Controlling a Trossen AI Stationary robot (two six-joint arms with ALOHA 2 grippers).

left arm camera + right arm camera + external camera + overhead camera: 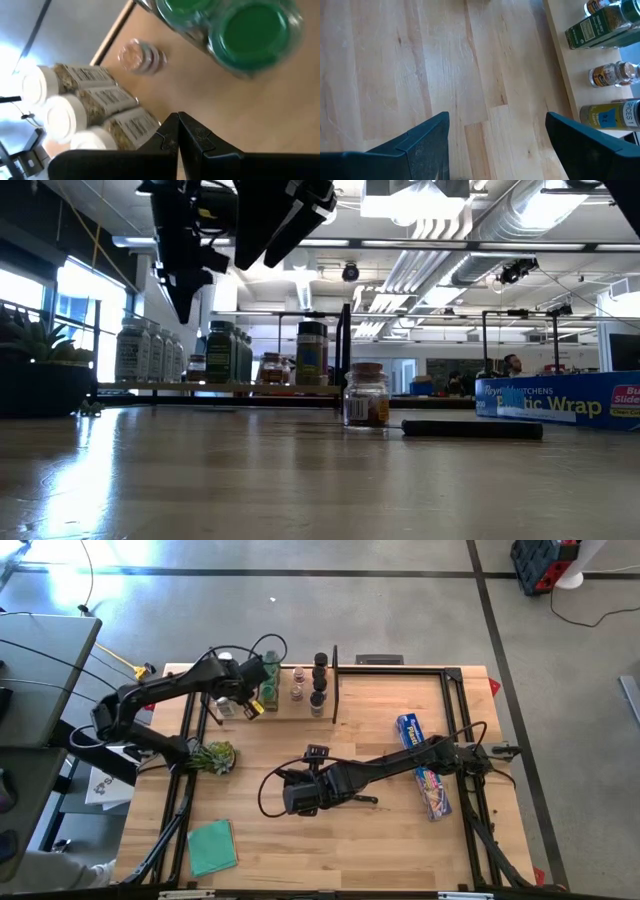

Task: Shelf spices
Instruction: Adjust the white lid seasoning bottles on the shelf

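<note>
The shelf [290, 712] lies along the table's far edge, and the spices stand on it in groups. In the left wrist view I see white-capped jars [55, 100], green-capped jars [250, 35] and a small clear jar [140, 55] with brownish contents. My left gripper [252, 708] [179, 127] hangs shut above the shelf's left part, among these jars, touching none. One brown-capped jar [366, 395] stands alone on the table in front of the shelf. My right gripper [300, 798] [495, 145] hovers open over the table's middle, with bare wood between its fingers.
A dark-handled knife [470, 428] lies on the table beside the lone jar. A blue wrap box [410, 728] lies at the right. A potted plant [213, 757] and a green cloth [212, 845] are at the left.
</note>
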